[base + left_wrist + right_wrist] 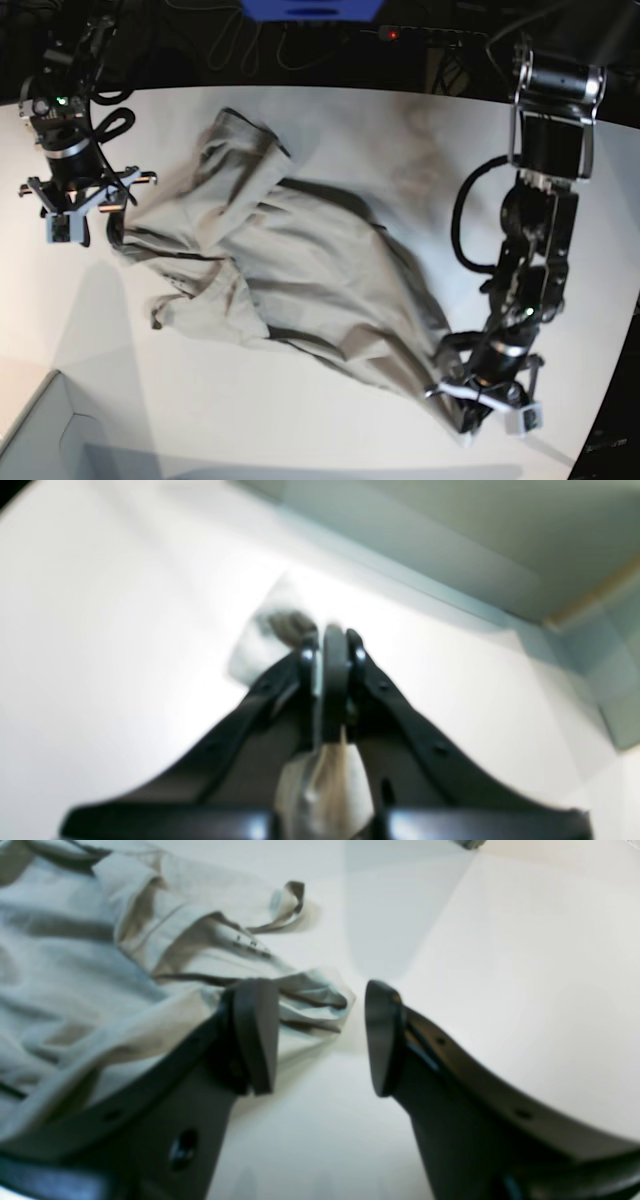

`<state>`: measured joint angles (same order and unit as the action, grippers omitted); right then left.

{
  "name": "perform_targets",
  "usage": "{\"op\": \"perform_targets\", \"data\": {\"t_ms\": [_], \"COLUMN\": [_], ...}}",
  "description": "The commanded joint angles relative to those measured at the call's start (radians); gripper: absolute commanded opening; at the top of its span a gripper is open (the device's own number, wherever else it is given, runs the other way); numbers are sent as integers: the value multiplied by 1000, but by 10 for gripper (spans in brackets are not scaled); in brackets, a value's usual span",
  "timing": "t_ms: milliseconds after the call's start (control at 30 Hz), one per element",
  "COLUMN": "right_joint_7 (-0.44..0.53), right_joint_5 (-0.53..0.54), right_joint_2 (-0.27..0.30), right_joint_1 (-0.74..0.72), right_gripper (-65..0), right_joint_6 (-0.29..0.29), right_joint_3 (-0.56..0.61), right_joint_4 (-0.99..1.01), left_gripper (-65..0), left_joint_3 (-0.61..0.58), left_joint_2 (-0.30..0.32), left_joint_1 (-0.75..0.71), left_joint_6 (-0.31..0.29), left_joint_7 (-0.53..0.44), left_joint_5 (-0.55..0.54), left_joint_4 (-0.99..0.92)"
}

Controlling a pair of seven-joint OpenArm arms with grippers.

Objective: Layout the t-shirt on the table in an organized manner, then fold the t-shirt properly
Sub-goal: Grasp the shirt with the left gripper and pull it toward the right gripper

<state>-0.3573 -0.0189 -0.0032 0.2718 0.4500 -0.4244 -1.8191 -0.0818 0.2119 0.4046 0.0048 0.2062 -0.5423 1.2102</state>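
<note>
2 grippers are in my views. My left gripper (334,645) has its jaws pinched together on a fold of the t-shirt (290,270); in the left wrist view, blurred grey-beige cloth bunches between the fingers and pokes out past the tips. In the base view that gripper sits at the near corner of the shirt, low on that view's right. My right gripper (320,1037) stands wide, nothing between its pads (255,1035), with a rumpled edge of the shirt lying just behind its gap. The t-shirt lies crumpled and stretched diagonally across the white table (420,140), from the far side near the right gripper down to the left one. A pale box corner (45,435) shows at the table's near edge.
</note>
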Motion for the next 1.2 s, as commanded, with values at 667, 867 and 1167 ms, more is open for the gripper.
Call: {"op": "perform_targets", "data": {"t_ms": [667,867,1167], "right_joint_7": [25,30,30], "right_joint_5": [15,15,15], "right_joint_2": [1,-21,-45], "right_joint_1": [83,91,86], "right_gripper": [-365,-365,-365], "right_joint_6": [10,10,10], "right_joint_3": [-4,-3,-1], "right_joint_4": [-24,-24,-24], "left_gripper": [-183,-387,-411], "left_joint_3": [-32,-32,-32], "left_joint_2": [-237,-116,-45], "left_joint_1": [210,-79,-342], "left_joint_6": [-10,-1,-6], "left_joint_7": [-3,-3,-11], "left_joint_5": [121,8,-195], "left_joint_4": [-316,-51,-30]}}
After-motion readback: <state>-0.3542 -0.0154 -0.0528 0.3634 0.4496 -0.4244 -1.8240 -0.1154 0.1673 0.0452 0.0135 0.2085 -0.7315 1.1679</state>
